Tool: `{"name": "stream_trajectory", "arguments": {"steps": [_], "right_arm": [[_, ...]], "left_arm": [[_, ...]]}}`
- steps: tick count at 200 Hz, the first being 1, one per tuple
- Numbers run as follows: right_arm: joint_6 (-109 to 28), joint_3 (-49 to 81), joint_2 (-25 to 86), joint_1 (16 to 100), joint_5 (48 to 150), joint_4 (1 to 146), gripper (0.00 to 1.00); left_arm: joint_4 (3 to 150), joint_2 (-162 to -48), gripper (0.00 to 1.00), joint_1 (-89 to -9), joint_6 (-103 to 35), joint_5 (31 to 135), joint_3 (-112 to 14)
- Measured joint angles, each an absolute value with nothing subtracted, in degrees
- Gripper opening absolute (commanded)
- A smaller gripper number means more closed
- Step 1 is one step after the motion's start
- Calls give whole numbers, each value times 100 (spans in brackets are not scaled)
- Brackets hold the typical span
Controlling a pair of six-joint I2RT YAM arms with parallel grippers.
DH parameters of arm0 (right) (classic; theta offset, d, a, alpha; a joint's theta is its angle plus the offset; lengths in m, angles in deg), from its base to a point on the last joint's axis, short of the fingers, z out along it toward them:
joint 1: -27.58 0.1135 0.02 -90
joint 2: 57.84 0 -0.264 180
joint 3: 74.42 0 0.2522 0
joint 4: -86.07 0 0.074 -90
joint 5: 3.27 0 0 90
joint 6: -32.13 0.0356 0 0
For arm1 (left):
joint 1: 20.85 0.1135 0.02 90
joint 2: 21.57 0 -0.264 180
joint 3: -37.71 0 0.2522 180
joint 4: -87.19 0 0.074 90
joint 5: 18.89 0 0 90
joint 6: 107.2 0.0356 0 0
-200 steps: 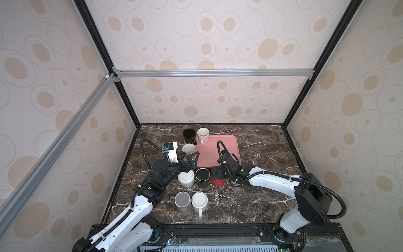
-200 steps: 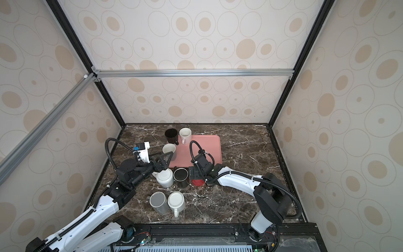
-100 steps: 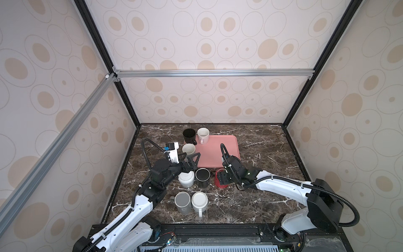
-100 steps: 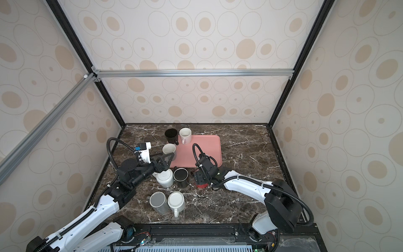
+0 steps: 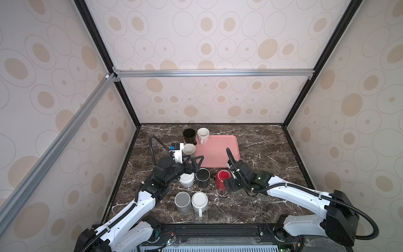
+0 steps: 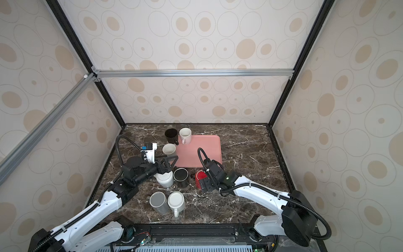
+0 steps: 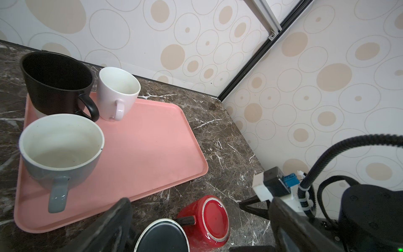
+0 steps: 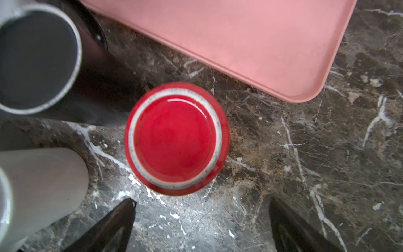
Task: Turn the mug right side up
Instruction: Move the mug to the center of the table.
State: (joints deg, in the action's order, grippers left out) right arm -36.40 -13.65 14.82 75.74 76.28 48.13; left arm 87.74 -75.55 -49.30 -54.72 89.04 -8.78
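Right wrist view: red mug point(image 8: 176, 139) stands inverted on marble table point(image 8: 305, 152), near pink tray point(image 8: 239, 32) corner; right gripper point(image 8: 201, 203) spread wide, empty, just short of it. Judged: approach step. Next likely needs straddling the body, clamping, lifting, flipping

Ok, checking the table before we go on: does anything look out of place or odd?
Yes: the red mug stands upside down on the table beside the pink tray, its base ring facing up. No spill or breakage shows.
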Motion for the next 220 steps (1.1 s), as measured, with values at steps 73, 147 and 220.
{"name": "stream_trajectory", "arguments": {"steps": [73, 147, 220], "right_arm": [[-2872, -465, 2774, 7568, 7295, 5377, 99], [-2964, -616, 2853, 7541, 7492, 5237, 82], [-3036, -1440, 1576, 7469, 7507, 4638, 82]], "left_arm": [[8745, -7469, 99, -4932, -5459, 8863, -887], [8701, -7408, 97, -4932, -5347, 8900, -887], [8218, -8084, 93, -5513, -4939, 8887, -1324]]}}
